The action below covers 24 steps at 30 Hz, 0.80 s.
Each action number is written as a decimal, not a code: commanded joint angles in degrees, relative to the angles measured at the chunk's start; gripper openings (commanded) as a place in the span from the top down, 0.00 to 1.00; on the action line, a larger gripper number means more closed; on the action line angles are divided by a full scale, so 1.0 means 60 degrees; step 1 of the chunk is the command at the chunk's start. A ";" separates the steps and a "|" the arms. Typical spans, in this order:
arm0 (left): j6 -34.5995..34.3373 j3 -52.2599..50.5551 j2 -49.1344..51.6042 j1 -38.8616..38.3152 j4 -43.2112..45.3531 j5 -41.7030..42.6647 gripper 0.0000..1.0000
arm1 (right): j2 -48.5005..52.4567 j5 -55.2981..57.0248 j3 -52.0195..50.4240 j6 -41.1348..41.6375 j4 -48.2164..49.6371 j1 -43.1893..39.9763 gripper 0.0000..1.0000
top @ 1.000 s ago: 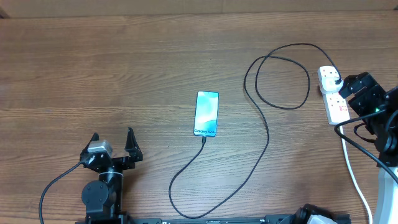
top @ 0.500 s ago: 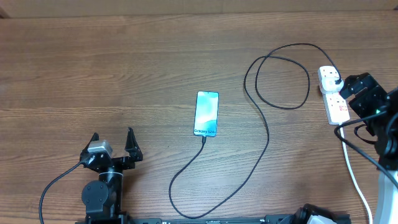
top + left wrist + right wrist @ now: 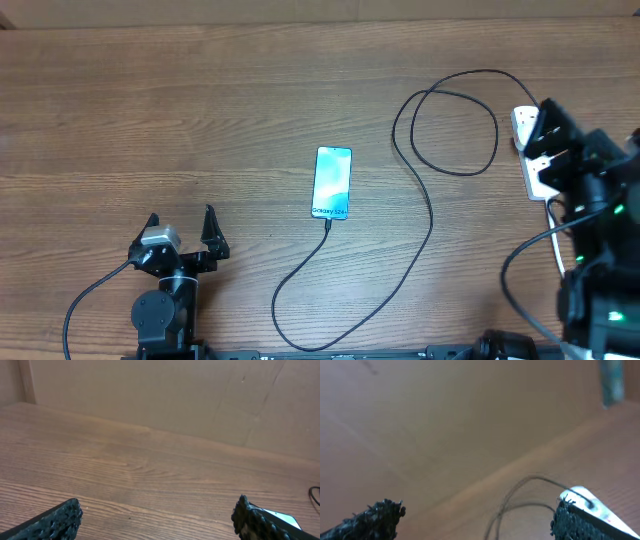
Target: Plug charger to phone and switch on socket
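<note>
Shifting over the narrow white plastic power strip [image 3: 521,120], the right end effector [image 3: 476,510], jaws apart, now is rising high above its switch.

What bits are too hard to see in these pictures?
- Overhead: the right gripper covers the middle of the socket, so its switches are hidden.
- Overhead: where the charger meets the phone is too small to judge.
- Left wrist: the left gripper hides most of the phone.
- Right wrist: blurred; socket partly hidden.

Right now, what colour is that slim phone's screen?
Light blue-teal, on the slim dark-edged rectangular phone; the overhead view shows it best.
</note>
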 commanded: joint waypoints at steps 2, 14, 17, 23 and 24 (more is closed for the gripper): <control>0.0120 -0.0033 -0.0073 0.0055 -0.0018 -0.0127 0.00 | -0.1129 0.0018 -0.2018 0.0011 0.1792 0.0718 0.00; 0.0120 -0.0033 -0.0073 0.0055 -0.0018 -0.0127 0.00 | -0.3821 0.0317 -0.6473 0.0007 0.4564 0.1683 0.00; 0.0120 -0.0033 -0.0073 0.0055 -0.0018 -0.0127 0.00 | -0.4452 0.0433 -0.7162 0.0007 0.4583 0.1825 0.00; 0.0120 -0.0033 -0.0073 0.0055 -0.0018 -0.0127 0.00 | -0.5457 0.0488 -0.8091 0.0007 0.4262 0.1920 0.00; 0.0120 -0.0033 -0.0073 0.0055 -0.0018 -0.0127 0.00 | -0.5679 0.0499 -0.8280 0.0004 0.4146 0.1920 0.00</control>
